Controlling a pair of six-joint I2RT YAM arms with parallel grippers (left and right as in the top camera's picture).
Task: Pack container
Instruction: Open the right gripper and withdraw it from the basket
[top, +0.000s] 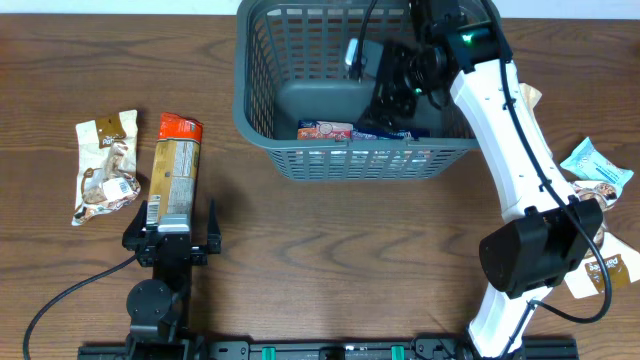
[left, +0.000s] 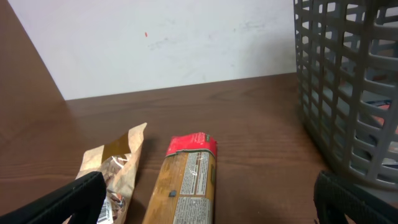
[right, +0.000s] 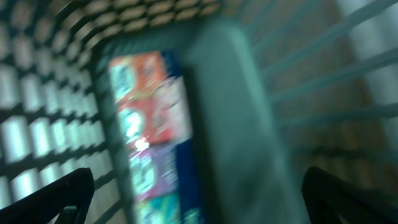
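The container, a dark grey lattice basket, stands at the back centre. Colourful snack packets lie on its bottom along the near wall; they show blurred in the right wrist view. My right gripper is inside the basket above the packets, open and empty. My left gripper rests open and empty at the front left, just in front of an orange-and-red packet, which also shows in the left wrist view. A brown-and-white packet lies left of it.
A light blue packet and a white-and-orange packet lie at the right edge beside the right arm's base. A small packet corner shows by the right arm. The basket wall stands right of the left gripper.
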